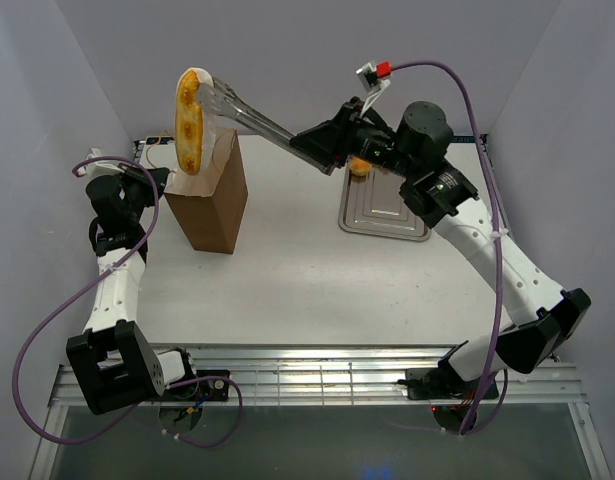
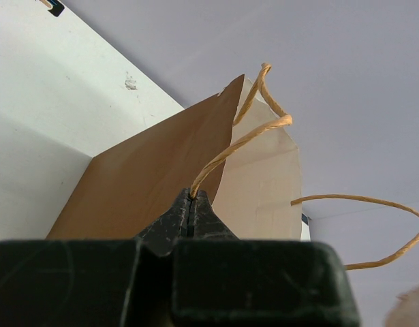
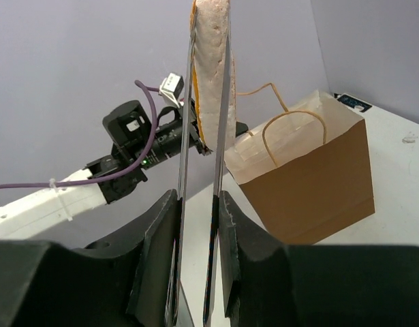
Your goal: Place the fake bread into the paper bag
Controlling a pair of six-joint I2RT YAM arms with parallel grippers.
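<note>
The left gripper (image 2: 192, 208) is clamped tight on a string handle (image 2: 243, 139), apparently to steady the paper bag (image 1: 212, 205) at far left. The right gripper (image 3: 199, 218) squeezes silver tongs (image 1: 252, 115), which pinch the baguette (image 1: 190, 120) end-down over the bag's mouth, lined up to go in.

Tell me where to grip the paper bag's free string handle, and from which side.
Probably grip the free handle at the top of its arch, coming from above on the side of the paper bag toward the right gripper. It stands upright as an open loop above the rim, so jaws can close across the string there. The left gripper pinches the other handle.
</note>
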